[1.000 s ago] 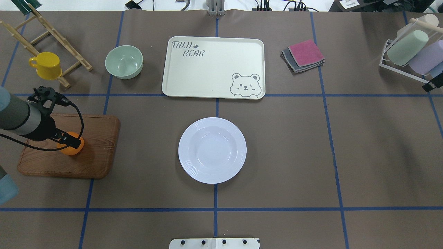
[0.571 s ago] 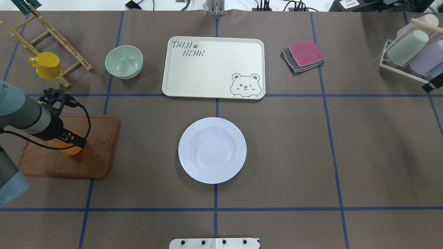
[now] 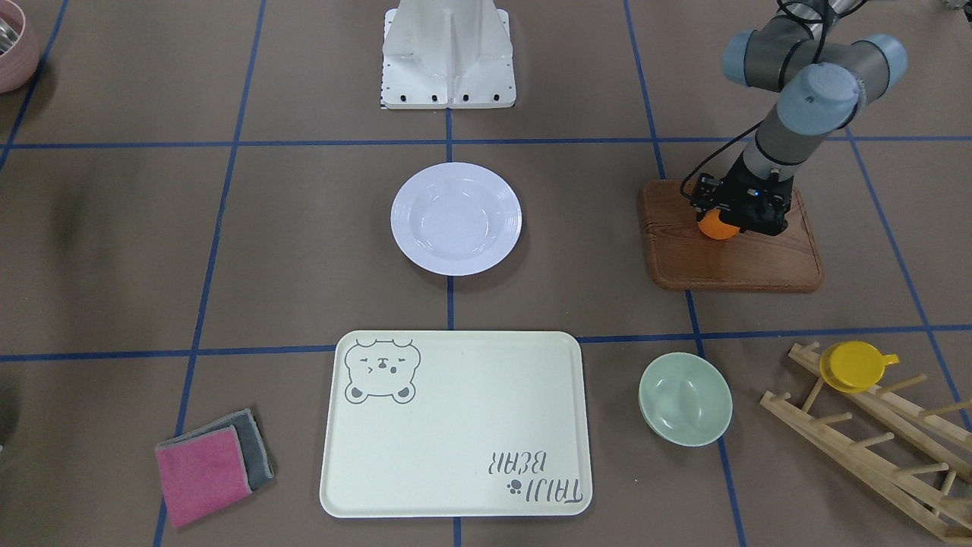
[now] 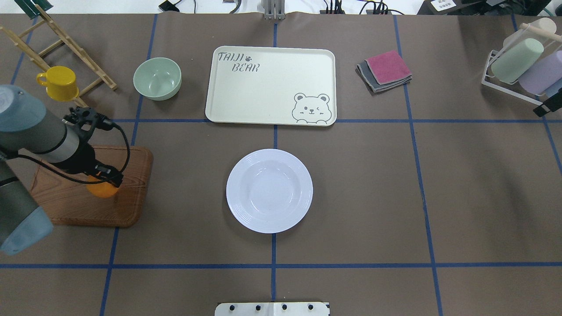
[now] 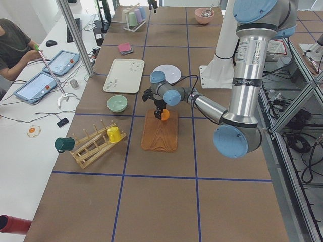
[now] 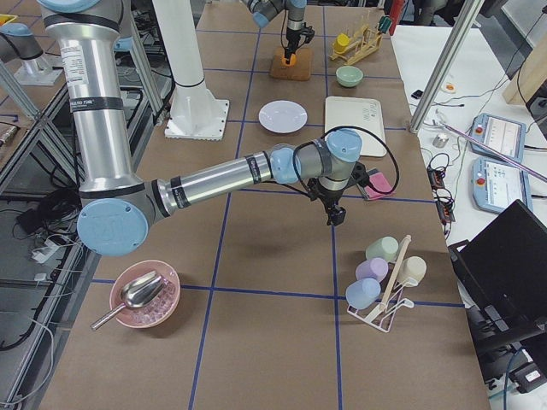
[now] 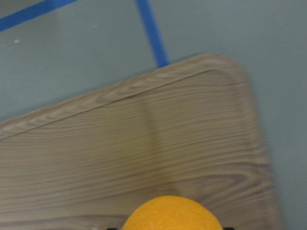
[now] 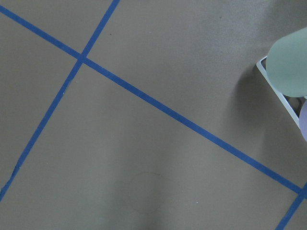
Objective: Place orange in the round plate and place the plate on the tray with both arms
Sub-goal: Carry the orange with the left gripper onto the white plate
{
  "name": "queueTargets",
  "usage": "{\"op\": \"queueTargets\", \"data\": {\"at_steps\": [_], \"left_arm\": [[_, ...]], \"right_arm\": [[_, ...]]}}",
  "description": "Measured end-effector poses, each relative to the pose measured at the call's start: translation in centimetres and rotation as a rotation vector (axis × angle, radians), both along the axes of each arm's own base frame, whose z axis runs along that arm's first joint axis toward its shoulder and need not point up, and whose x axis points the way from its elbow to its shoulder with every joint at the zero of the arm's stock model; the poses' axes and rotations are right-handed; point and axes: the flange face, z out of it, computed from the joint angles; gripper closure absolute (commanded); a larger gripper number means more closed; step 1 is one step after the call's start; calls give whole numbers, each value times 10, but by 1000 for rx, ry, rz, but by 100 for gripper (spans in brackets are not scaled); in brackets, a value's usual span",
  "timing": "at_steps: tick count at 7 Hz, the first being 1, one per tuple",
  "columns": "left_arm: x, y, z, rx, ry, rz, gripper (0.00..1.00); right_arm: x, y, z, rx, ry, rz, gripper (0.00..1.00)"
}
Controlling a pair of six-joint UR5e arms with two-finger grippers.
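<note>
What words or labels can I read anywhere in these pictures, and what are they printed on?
"TAIJI BEAR": grey letters in a corner of the tray, with a small paw print.
Lettering down the left arm: too small to read.
Print on a white card beyond the table's far edge: too small to read.

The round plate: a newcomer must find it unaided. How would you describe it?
Find the big cream tray with the bear drawing. The round plate lies beside it, toward the robot's base. It is white, wide and ridge-rimmed, unlike the smaller pale-green bowl.
</note>
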Motion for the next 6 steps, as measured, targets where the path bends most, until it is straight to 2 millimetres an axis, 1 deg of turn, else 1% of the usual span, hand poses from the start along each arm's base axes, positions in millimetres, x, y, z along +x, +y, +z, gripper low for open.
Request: {"op": "queueTargets", "data": {"at_steps": [1, 2, 3, 4, 5, 6], "left_arm": [[26, -6, -61, -50, 30, -32, 100], [63, 2, -116, -102, 56, -64, 100], [99, 12, -154, -125, 65, -90, 100], [139, 11, -189, -136, 69, -118, 100], [178, 4, -221, -146, 64, -148, 100], [211, -1, -239, -136, 46, -169, 100]], "right_arm": [[-2, 0, 0, 0, 0, -3, 0], [-6, 0, 1, -1, 0, -10, 0], [-11, 0, 2, -4, 1, -19, 0], [-15, -1, 3, -6, 1, -26, 0], [-18, -2, 2, -6, 1, -31, 0], [-21, -3, 1, -9, 1, -31, 0]]}}
